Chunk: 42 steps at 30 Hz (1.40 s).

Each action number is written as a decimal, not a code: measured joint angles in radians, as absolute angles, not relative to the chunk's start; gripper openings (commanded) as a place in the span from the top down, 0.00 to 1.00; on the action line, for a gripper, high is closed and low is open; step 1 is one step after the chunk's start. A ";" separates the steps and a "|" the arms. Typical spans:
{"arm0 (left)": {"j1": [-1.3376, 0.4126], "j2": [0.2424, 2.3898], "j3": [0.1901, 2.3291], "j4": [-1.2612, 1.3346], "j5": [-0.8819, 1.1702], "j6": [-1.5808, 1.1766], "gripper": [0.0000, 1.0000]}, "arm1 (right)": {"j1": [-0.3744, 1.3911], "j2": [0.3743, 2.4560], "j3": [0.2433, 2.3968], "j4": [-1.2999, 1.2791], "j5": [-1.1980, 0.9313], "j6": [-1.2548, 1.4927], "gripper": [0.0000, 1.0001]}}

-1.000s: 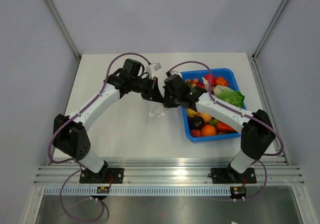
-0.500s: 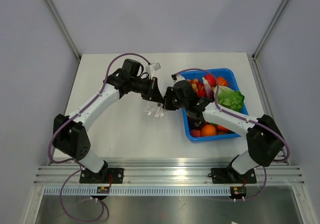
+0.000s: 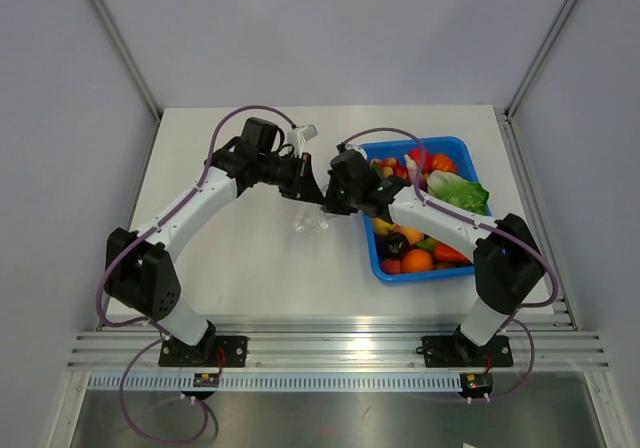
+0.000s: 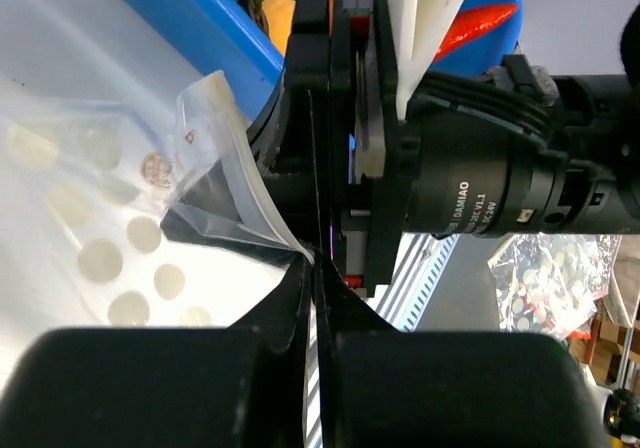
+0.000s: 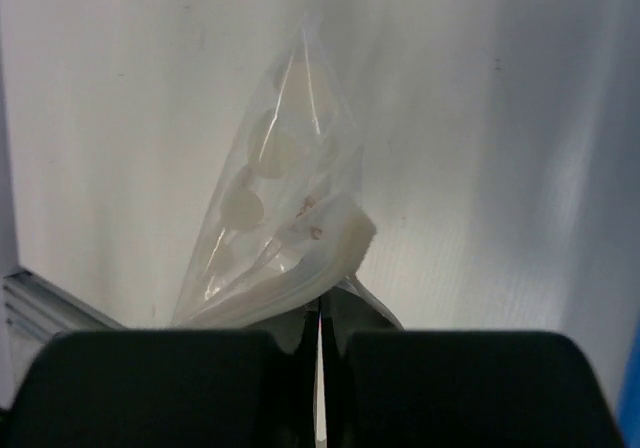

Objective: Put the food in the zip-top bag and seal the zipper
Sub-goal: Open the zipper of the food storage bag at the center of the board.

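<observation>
The zip-top bag (image 3: 312, 219), clear with pale round marks, hangs between my two grippers just left of the blue tray. My left gripper (image 3: 312, 189) is shut on the bag's mouth edge (image 4: 245, 196). My right gripper (image 3: 331, 199) faces it and is shut on the same edge, where the thick zipper strip (image 5: 335, 240) folds over. The bag (image 5: 275, 203) droops toward the table and looks empty. A small dark round fruit (image 3: 394, 246) lies in the tray among the other food.
The blue tray (image 3: 458, 149) at the right holds a green cabbage (image 3: 458, 190), orange and red fruits and other toy food. Its blue wall (image 4: 190, 23) shows close behind the bag in the left wrist view. White table top lies left of the bag.
My right gripper has shifted slightly and is still beside the left gripper. The bag shifted slightly with it. Both grippers stay shut on the bag.
</observation>
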<state>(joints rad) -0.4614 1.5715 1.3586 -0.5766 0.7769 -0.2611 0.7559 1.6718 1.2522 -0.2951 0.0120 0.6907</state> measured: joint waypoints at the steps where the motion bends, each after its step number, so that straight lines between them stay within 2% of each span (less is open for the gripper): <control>1: -0.460 1.571 1.358 -0.578 0.773 -0.261 1.00 | 0.757 1.683 1.274 -0.335 0.043 0.691 0.99; 5: -0.465 1.571 1.356 -0.585 0.774 -0.254 1.00 | 0.760 1.702 1.320 -0.466 0.171 0.693 0.98; 7: -0.471 1.571 1.350 -0.586 0.773 -0.248 1.00 | 0.760 1.702 1.329 -0.529 0.235 0.696 0.93; 16: -0.480 1.572 1.332 -0.587 0.740 -0.218 1.00 | 0.781 1.722 1.408 -0.664 0.394 0.688 0.68; 26: -0.491 1.573 1.312 -0.574 0.646 -0.203 1.00 | 0.792 1.783 1.472 -0.735 0.483 0.633 0.73; 35: -0.525 1.606 1.303 -0.538 0.556 -0.205 1.00 | 0.800 1.839 1.571 -0.864 0.638 0.626 0.73; 42: -0.533 1.643 1.303 -0.527 0.521 -0.243 1.00 | 0.800 1.845 1.573 -0.867 0.633 0.604 0.72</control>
<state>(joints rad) -0.5331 1.6428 1.3029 -0.5270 0.5209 -0.2428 0.7998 1.8454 1.5734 -0.8669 0.6331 0.6041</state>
